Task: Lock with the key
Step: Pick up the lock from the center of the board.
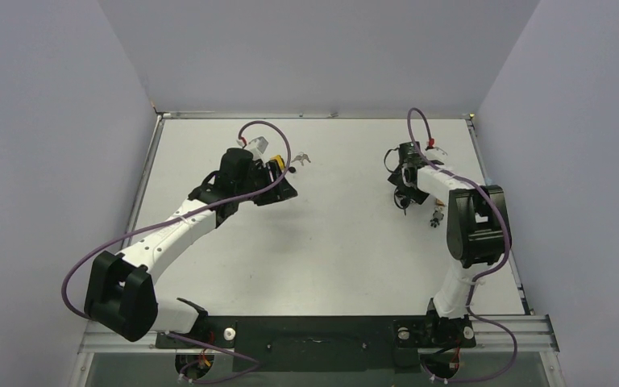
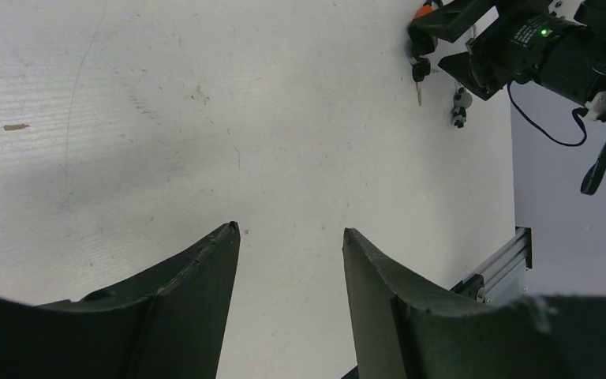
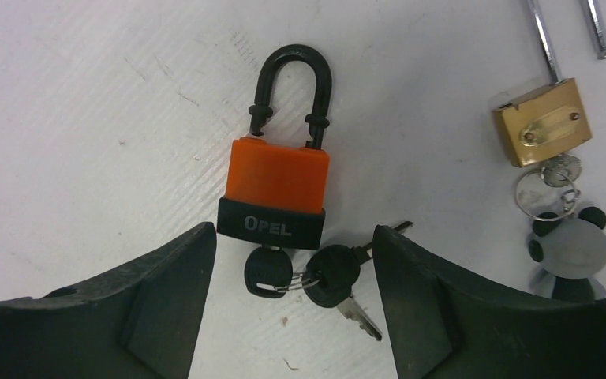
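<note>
An orange padlock with a black base and black shackle lies flat on the white table. The shackle's left leg stands clear of the body. A black-headed key sits in its keyhole, with two spare keys on a ring beside it. My right gripper is open just above them, one finger on each side of the keys, touching nothing; it also shows in the top view. My left gripper is open and empty over bare table left of the middle.
A brass padlock with its own keys lies just right of the orange one, and shows in the top view. A small metal object lies beyond the left gripper. The table's right rail is close.
</note>
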Controlling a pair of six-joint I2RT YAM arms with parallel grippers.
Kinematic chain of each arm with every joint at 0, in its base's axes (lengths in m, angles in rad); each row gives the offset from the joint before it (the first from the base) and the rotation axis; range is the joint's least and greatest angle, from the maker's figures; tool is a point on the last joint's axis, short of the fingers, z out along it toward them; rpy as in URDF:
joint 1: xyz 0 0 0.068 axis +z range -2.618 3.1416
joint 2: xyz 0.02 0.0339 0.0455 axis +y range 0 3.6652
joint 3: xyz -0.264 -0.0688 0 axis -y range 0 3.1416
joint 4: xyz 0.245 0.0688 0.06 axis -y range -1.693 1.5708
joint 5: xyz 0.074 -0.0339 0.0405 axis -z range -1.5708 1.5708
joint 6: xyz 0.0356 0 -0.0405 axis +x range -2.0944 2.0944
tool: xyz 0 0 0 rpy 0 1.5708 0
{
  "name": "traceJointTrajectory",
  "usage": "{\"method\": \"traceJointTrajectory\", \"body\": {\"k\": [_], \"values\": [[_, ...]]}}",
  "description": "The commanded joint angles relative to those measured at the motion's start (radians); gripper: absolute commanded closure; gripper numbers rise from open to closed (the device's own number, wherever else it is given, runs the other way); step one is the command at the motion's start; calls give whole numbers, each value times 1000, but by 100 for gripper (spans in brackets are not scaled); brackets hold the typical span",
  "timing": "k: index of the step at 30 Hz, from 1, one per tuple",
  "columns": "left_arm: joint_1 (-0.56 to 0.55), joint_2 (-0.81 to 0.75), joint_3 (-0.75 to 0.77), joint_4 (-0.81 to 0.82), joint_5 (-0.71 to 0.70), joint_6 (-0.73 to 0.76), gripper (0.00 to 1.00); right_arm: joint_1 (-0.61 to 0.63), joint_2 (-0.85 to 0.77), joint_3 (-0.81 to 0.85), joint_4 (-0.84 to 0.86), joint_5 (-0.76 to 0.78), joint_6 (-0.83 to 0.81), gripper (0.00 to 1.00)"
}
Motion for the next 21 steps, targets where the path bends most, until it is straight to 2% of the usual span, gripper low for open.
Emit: {"method": "traceJointTrajectory", "body": {"k": [1,14,21], "values": [[0,-32,12,0,33,32,51,-4,22,24,87,26,69,32],[17,-46,-12,7,66,31,51,-17,63,45,98,52,105,38],[22,-39,-20,18,86,23,51,-5,106,90,69,57,66,46]]}}
